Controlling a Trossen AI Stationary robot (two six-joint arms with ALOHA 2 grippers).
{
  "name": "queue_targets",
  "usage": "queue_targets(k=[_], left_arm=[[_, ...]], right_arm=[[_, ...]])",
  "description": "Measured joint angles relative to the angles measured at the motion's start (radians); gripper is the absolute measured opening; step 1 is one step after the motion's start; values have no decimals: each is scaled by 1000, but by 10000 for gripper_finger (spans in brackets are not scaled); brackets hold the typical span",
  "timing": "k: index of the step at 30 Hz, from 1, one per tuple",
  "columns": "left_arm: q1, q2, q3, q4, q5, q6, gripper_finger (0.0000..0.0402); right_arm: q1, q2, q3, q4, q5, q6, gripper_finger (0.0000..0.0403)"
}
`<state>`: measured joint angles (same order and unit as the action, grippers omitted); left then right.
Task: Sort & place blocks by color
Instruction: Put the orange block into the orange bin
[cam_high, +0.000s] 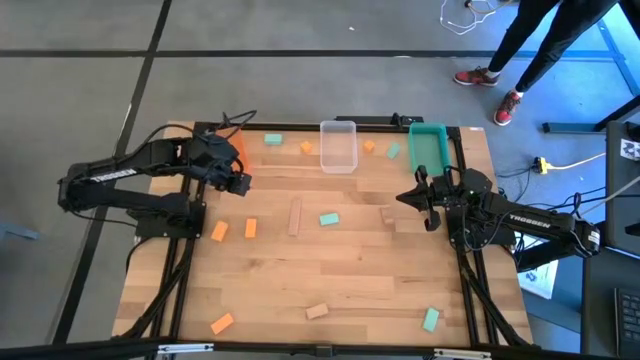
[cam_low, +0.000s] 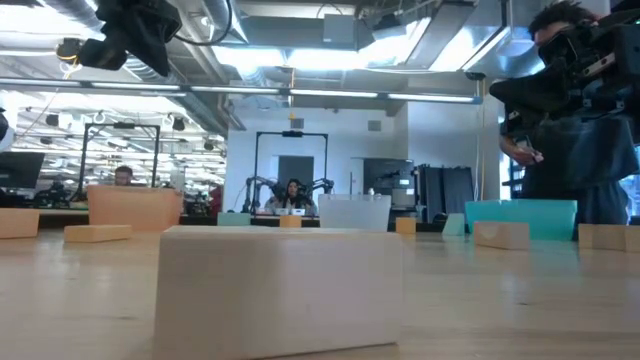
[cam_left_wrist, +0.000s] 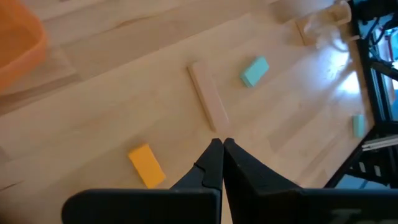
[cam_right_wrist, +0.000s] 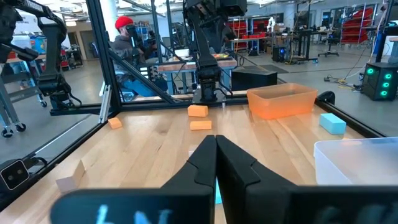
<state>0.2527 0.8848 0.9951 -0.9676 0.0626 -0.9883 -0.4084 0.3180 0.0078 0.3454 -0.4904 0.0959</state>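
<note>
**Blocks scattered, both grippers closed and empty**

Blocks spread loose over the wooden table (cam_high: 350, 280), none inside a bin. Near the middle: a long plain wood block (cam_high: 295, 216) lying lengthwise, a teal block (cam_high: 329, 219) just beside it on the right, two orange blocks (cam_high: 251, 228) and (cam_high: 219, 232) to its left. Toward the near edge: an orange block (cam_high: 222, 323), a short wood block (cam_high: 317, 311), a teal block (cam_high: 431, 319). Along the far edge: a teal block (cam_high: 273, 139), small orange blocks (cam_high: 306, 148) and (cam_high: 369, 147), another teal one (cam_high: 394, 151) beside the teal bin (cam_high: 428, 145). Two more wood blocks (cam_high: 389, 215) close under the right arm (partly merging with the table grain).

Clear bin (cam_high: 338, 146) at the far centre, teal bin to its right, orange bin (cam_right_wrist: 281, 101) at the far left, mostly hidden under the left arm from above.

Left gripper (cam_left_wrist: 217, 152) raised above the table near the orange bin, fingers pressed together, holding nothing; long wood block, teal block and one orange block visible below it. Right gripper (cam_right_wrist: 216, 149) also raised, in front of the teal bin, fingers closed together, empty.

A person's legs and red shoes (cam_high: 485, 76) beyond the far right corner.
</note>
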Motion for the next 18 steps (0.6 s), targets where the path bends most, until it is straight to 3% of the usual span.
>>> queue_targets(k=[18], left_arm=[[-17,0,-3,4,-245,-162,0]], right_arm=[[0,0,0,0,0,0,8]])
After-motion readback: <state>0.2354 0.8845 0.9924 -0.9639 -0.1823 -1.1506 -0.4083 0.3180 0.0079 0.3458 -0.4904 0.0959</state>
